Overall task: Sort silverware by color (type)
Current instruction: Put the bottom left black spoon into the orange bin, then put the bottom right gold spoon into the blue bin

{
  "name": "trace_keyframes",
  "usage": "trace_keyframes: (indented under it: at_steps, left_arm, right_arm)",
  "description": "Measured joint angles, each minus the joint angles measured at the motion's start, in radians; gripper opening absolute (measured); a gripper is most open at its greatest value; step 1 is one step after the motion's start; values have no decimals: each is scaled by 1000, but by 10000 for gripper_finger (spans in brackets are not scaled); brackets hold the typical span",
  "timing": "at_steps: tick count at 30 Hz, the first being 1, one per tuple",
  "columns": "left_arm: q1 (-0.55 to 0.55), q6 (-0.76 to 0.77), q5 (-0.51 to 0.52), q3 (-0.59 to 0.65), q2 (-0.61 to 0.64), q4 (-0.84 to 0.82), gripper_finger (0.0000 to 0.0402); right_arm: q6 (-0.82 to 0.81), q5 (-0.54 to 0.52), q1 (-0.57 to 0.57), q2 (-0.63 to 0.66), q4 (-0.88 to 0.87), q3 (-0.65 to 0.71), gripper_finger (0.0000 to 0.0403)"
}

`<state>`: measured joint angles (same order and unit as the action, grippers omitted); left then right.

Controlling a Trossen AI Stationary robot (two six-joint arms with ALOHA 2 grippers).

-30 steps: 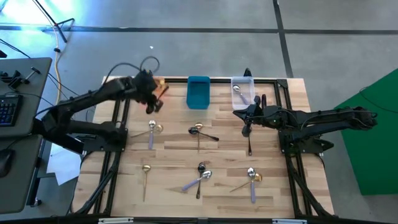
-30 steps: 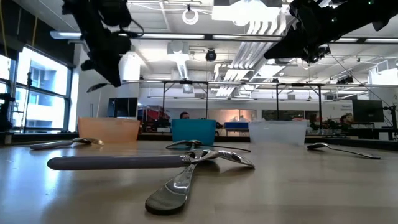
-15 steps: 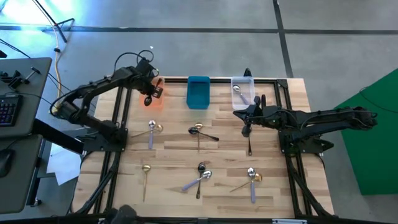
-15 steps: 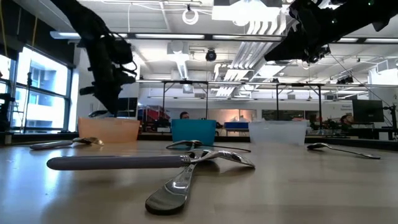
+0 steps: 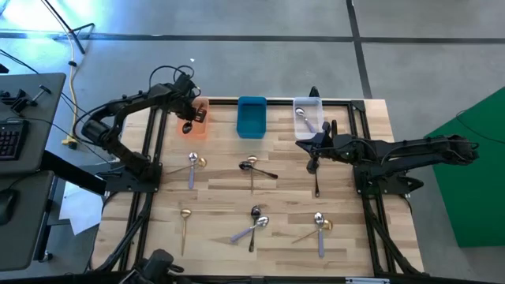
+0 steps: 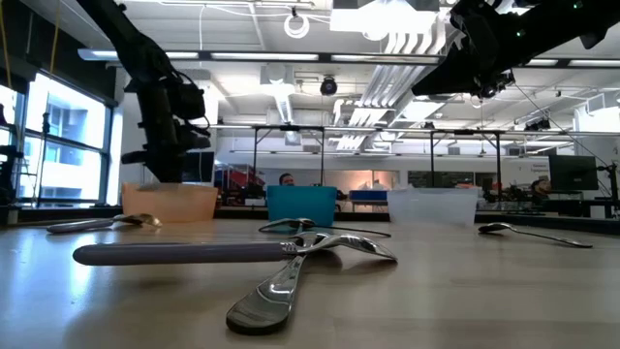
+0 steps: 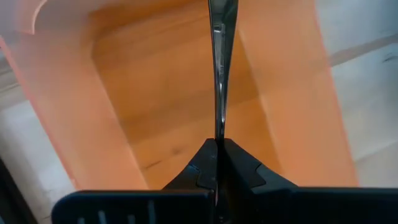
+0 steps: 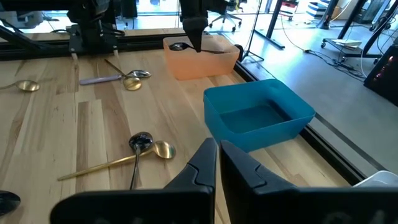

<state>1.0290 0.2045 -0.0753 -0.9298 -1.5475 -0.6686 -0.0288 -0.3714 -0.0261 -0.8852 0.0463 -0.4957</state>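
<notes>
My left gripper [image 5: 189, 120] is over the orange bin [image 5: 195, 126] at the table's far left, shut on a dark spoon [image 7: 218, 68]. It also shows in the low view [image 6: 165, 160], just above the bin's rim. My right gripper [image 5: 313, 163] is shut and empty, above the table's right half, near a dark spoon [image 5: 316, 186] that lies flat on the wood. More gold, dark and lavender-handled spoons lie flat on the table, among them a pair [image 5: 193, 163] and another pair [image 5: 252, 166]. My left gripper pinches the dark spoon's thin handle [image 7: 217, 132] between its two fingers. The fingers point down into the orange bin, and the spoon lies across their tips, roughly level. Its bowl end is inside the bin. Whether it touches the bin's floor, I cannot tell.
A teal bin [image 5: 252, 117] and a clear bin [image 5: 308, 114] with a silver spoon in it stand along the far edge. Spoons lie near the front: a gold one [image 5: 185, 217], a crossed group [image 5: 254, 222], a pair [image 5: 319, 225]. Dark frame rails run along both sides.
My left gripper has gone down toward the orange bin with the dark spoon and has tipped from a slant to point more steeply down. The spoon has come down with it, from well above the bin to the bin's rim.
</notes>
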Motion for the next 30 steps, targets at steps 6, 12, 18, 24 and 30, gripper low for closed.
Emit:
trace_keyframes:
  at_steps: [6, 12, 18, 24, 30]
  left_arm:
    - [0, 3, -2, 0, -32, 49, 1]
    - [5, 3, -3, 0, -67, 62, 6]
    - [5, -27, -4, 0, -84, 97, 25]
    - [5, -88, -4, 0, -34, 69, 66]
    - [-6, -133, -4, 1, 70, 33, 103]
  right_arm:
    - [0, 0, 0, 0, 0, 0, 5]
    - [-6, 0, 0, 0, -1, 0, 5]
    - [-17, 0, 0, 0, -13, 0, 5]
    - [-42, 10, -1, 0, -14, 0, 5]
    - [-50, 34, -1, 0, -14, 0, 5]
